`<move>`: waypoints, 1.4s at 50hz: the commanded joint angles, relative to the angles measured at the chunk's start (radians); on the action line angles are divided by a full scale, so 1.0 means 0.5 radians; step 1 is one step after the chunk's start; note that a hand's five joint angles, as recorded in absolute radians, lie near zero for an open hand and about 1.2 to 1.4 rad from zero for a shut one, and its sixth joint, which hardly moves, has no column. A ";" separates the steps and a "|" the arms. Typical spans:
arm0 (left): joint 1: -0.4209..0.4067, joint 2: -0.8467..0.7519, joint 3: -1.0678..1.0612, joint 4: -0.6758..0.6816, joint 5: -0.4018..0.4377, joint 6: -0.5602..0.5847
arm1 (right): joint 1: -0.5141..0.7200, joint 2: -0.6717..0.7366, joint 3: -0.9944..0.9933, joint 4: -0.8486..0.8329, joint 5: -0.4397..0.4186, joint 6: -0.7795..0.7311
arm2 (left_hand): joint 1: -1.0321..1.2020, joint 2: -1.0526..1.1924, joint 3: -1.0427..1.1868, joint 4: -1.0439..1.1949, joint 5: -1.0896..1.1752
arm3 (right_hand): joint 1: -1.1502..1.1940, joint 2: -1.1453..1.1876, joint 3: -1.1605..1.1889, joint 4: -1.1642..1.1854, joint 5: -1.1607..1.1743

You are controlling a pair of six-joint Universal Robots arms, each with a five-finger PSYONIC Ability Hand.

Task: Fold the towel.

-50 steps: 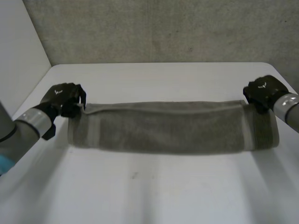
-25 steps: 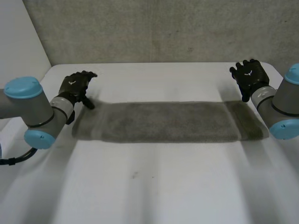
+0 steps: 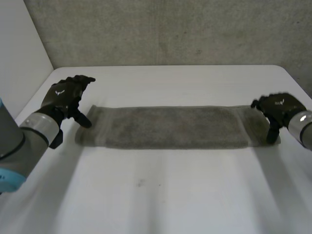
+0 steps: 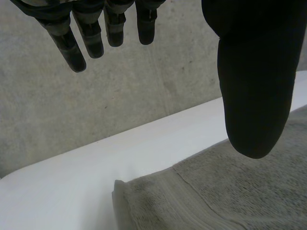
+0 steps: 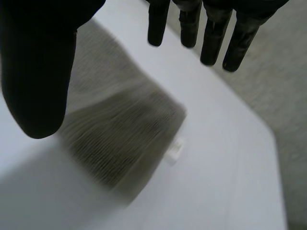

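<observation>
Below the left hand's (image 3: 65,95) fingers (image 4: 72,45), which hang straight and spread with nothing in them, lies one end corner of the towel (image 3: 170,127), apart from the fingertips. The right hand (image 3: 279,108) is likewise spread and empty, above the towel's other end, where a small white tag (image 5: 175,149) sticks out. One towel, folded into a long grey strip, lies flat between the two hands on the white table (image 3: 161,195). A concrete wall (image 3: 170,29) stands behind the table.

Towel (image 3: 165,127) now flat; left hand (image 3: 63,95), right hand (image 3: 279,106) free of it.
</observation>
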 commanded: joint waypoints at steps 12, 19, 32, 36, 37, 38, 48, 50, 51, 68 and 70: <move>-0.008 0.075 -0.266 0.362 -0.013 0.002 | -0.170 0.285 0.199 -0.375 -0.226 -0.033 | 0.004 0.017 0.014 0.012 -0.056 | 0.883 0.954 0.954 0.964 0.950; -0.008 0.075 -0.270 0.366 -0.010 -0.001 | -0.204 0.294 0.186 -0.430 -0.238 -0.033 | 0.004 0.017 0.014 0.012 -0.056 | 1.399 1.470 1.470 1.480 1.465; -0.002 0.075 -0.270 0.366 -0.013 -0.013 | -0.290 0.322 0.149 -0.522 -0.204 -0.030 | 0.004 0.017 0.014 0.012 -0.056 | 2.255 2.326 2.326 2.336 2.322; 0.001 0.081 -0.270 0.366 -0.013 -0.025 | -0.345 0.325 0.143 -0.513 -0.219 -0.033 | 0.004 0.017 0.014 0.012 -0.056 | 2.255 2.326 2.326 2.336 2.322; 0.001 0.084 -0.270 0.366 -0.013 -0.035 | -0.345 0.325 0.143 -0.513 -0.219 -0.033 | 0.004 0.017 0.014 0.012 -0.056 | 2.255 2.326 2.326 2.336 2.322; 0.001 0.084 -0.270 0.366 -0.013 -0.035 | -0.354 0.325 0.143 -0.513 -0.216 -0.033 | 0.004 0.017 0.014 0.012 -0.056 | 2.255 2.326 2.326 2.336 2.322; 0.001 0.084 -0.270 0.362 -0.013 -0.075 | -0.661 0.325 -0.041 -0.440 -0.192 -0.058 | 0.004 0.017 0.014 0.012 -0.056 | 2.255 2.326 2.326 2.336 2.322; 0.001 0.087 -0.270 0.362 -0.013 -0.078 | -0.768 0.301 -0.151 -0.305 -0.164 -0.146 | 0.004 0.017 0.014 0.012 -0.056 | 2.255 2.326 2.326 2.336 2.322; 0.001 0.087 -0.270 0.362 -0.013 -0.078 | -0.768 0.300 -0.151 -0.305 -0.164 -0.147 | 0.004 0.017 0.014 0.012 -0.056 | 2.255 2.326 2.326 2.336 2.322; -0.002 0.130 -0.273 0.356 -0.017 -0.078 | 0.595 0.239 -0.633 -0.310 -0.069 0.138 | 0.004 0.017 0.014 0.012 -0.056 | 2.255 2.326 2.326 2.336 2.322; 0.001 0.142 -0.291 0.359 -0.017 -0.078 | 0.767 0.294 -0.651 -0.356 -0.054 0.135 | 0.004 0.017 0.014 0.012 -0.056 | 2.255 2.326 2.326 2.336 2.322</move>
